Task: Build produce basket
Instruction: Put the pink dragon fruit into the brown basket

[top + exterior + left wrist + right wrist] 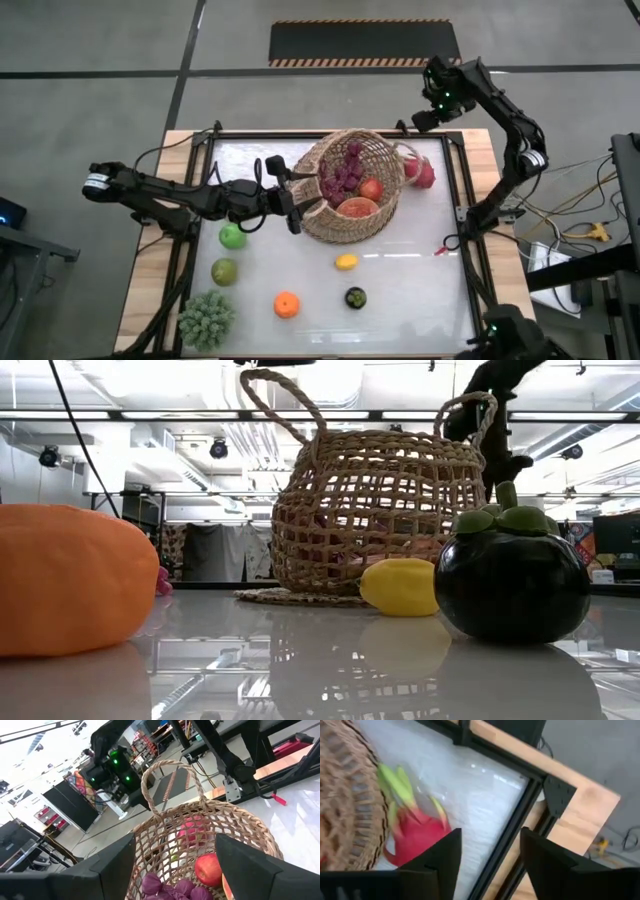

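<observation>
- I see the table [400,290], a glossy white top in a black frame on pale wood, mirroring the ceiling lights in the low view.
- The basket [375,155] is an open tan wicker weave, round, standing upright in the far middle of the table, its mouth facing up.
- Inside I make out a purple grape bunch [343,175], knobbly, a smooth red apple [371,189] and a round orange-red fruit [357,208].
- My left gripper [292,196] is at the basket's rim, fingers spread either side of the opening, holding nothing.
- My right gripper [487,862] hangs above the table's far right corner, fingers apart and empty.
- A pink dragon fruit [420,172] with green scales lies touching the basket's right side.
- A spiky pale green cluster [206,318] sits at the near left corner.
- A green apple [232,236] and a dull green pear [224,271] lie left, below the left arm.
- An orange [287,304], a dark round mangosteen [355,297] and a yellow lemon [346,262] lie near centre, apart.
- Beyond is grey floor and a hazard-striped mat [365,44].
</observation>
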{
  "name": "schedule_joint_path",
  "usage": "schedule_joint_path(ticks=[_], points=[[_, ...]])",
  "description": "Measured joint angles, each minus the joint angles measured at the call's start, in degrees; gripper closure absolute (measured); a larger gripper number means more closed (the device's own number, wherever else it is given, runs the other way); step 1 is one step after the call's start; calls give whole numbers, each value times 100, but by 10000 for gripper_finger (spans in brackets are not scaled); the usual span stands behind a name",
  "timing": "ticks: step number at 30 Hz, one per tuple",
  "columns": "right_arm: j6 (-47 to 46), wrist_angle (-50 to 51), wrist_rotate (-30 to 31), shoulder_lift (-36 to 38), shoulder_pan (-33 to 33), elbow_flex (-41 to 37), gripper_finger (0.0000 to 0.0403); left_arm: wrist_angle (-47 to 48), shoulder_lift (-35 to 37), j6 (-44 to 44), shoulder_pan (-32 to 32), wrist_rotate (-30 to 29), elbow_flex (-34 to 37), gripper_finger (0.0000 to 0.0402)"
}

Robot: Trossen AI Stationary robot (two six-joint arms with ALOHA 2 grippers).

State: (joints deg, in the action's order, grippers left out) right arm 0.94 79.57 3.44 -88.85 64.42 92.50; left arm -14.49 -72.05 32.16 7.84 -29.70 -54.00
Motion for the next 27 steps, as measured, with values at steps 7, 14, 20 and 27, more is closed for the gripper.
schedule_joint_path(ticks=[7,14,20,27], points=[[4,91,-371,-235,5,-143,253,49,0,1,0,-337,20,147],[-33,-235,-305,-26,11,-488,189,51,0,25,0,-412,29,147],[-94,-284,-366,24,-26,-528,123,51,1,31,0,-428,42,147],[-159,2,-1454,3,-148,-531,101,49,7,73,0,-428,68,147]])
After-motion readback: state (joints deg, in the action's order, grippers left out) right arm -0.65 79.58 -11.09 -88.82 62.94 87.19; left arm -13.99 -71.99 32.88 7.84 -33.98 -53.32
